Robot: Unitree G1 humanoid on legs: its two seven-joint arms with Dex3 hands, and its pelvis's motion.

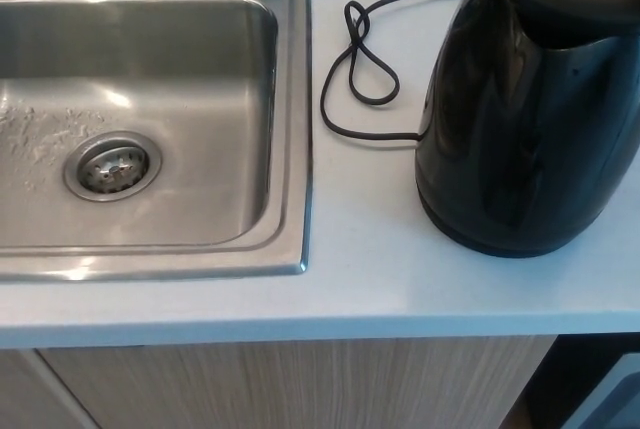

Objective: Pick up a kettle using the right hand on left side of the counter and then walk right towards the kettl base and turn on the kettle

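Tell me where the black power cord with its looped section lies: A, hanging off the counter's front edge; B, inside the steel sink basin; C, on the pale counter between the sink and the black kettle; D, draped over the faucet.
C: the black power cord loops on the pale counter, between the stainless steel sink and the black kettle.

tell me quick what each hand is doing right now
Left hand: not in view.
Right hand: not in view; nothing is holding the black kettle, which stands on the counter.
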